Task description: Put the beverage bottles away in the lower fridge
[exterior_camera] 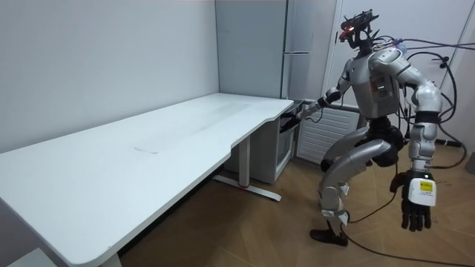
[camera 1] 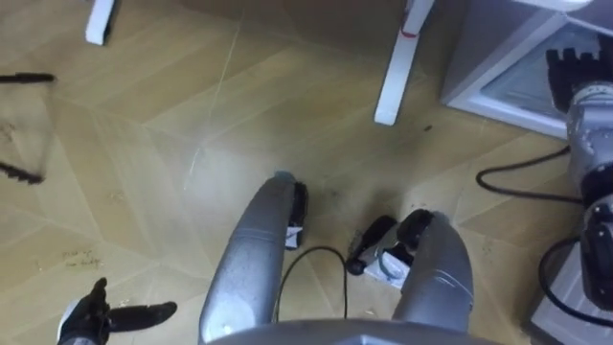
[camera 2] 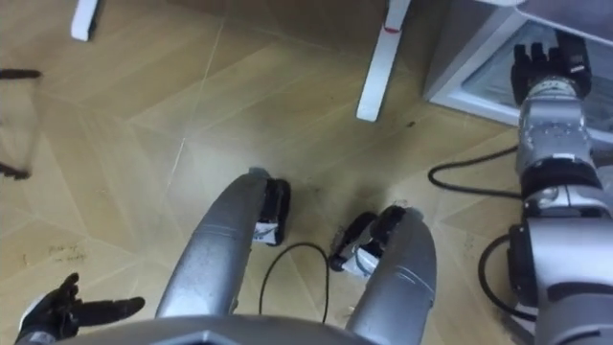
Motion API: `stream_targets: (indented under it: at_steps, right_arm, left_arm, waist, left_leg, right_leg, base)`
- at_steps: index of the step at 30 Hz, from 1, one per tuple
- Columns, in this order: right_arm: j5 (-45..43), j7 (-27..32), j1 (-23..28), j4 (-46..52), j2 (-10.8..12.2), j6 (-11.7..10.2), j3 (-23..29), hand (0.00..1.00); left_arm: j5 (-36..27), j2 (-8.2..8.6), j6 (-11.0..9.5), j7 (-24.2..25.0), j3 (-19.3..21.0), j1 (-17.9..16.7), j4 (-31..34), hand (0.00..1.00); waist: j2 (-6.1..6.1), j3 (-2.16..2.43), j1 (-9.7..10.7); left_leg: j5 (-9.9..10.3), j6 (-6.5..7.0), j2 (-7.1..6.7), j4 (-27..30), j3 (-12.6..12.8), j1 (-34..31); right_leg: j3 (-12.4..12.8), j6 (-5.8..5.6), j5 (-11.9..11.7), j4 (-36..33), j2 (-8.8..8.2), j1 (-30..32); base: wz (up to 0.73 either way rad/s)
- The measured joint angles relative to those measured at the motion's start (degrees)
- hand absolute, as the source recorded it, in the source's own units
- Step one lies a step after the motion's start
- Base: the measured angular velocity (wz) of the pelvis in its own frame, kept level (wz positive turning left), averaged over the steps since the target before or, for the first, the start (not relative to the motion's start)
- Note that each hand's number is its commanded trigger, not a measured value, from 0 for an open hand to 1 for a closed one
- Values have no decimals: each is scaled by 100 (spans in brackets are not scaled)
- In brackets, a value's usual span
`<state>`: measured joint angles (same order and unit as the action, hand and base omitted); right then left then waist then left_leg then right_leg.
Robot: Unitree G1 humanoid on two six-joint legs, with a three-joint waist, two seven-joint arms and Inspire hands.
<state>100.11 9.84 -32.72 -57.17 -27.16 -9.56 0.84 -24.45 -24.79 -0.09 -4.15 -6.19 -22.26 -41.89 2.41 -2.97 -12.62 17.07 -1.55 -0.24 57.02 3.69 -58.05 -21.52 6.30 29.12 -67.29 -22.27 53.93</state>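
Lower fridge [camera 1: 517, 81]: one unit, white frame, grey panel. Right hand [camera 2: 544, 65] at it, fingers open. Left hand [camera 1: 91, 314]: fingers straight, empty.

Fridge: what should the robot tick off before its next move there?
1. Right hand at the fridge: ok, it reaches it.
2. Right hand's hold on the fridge: not ok, the hand is open.
3. Fridge open: cannot tell.
4. Left hand free: ok, open and low at its side.
5. Drink ready to load: not ok, the left hand holds nothing.
6. Table leg apart from the feet: ok.
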Motion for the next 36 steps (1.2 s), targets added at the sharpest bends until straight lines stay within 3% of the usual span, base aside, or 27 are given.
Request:
stream_targets:
  at_steps: [6, 10, 13, 22, 27, 32, 36]
  right_arm:
    - [20, 39, 2, 2, 14, -79, 50, 0]
    - [103, 50, -25, 95, 34, -119, 57, 0]
    - [106, 65, -29, 94, 40, -116, 75, 0]
    - [94, 87, -35, 65, 94, -157, 314, 0]
    - [46, -672, -112, -702, 69, 38, 333, 0]
    - [-532, -1486, -105, -1706, -199, 573, 344, 0]
    - [-1398, -1954, 88, -2096, -283, 880, 197, 0]
  left_arm:
    - [153, 8, -21, 113, 31, -25, -184, 0]
    - [151, 12, -100, 132, 29, -20, -327, 0]
    - [152, 16, -165, 140, 29, -18, -386, 0]
    - [278, 35, -189, 142, 32, -12, -437, 0]
    - [272, 34, -240, 259, 37, 32, -457, 0]
    - [251, 39, -240, 364, 32, 199, -562, 0]
    - [281, 51, -259, 382, 43, 493, -864, 0]
  waist:
    - [-42, 3, -102]
    - [-43, 2, -133]
    - [-42, 1, -157]
    - [-38, -5, -212]
    - [-85, -25, -219]
    - [-162, -66, -183]
    - [-136, -77, -143]
  left_leg:
    - [-221, -79, -44, -274, -152, 80]
    - [-360, -145, -48, -502, -195, 80]
    - [-475, -174, -50, -630, -297, 78]
    - [-479, -177, -59, -708, -334, 53]
    - [-483, -182, -72, -863, -420, 188]
    - [-482, -177, -45, -1071, -468, 519]
    - [-678, -99, -37, -1502, -581, 1038]
  right_leg:
    - [-382, 144, -27, 112, -168, -187]
    - [-877, 211, -52, 222, -459, -342]
    - [-1126, 261, -85, 325, -499, -440]
    - [-1530, 268, -91, 396, -704, -611]
    - [-1552, 139, -181, 621, -556, -779]
    - [-1774, 54, -239, 918, -490, -1226]
    - [-1813, -67, -444, 1457, -199, -1712]
  base:
    - [15]
    - [7]
    - [5]
    - [5]
    - [5]
    - [9]
    - [-13]
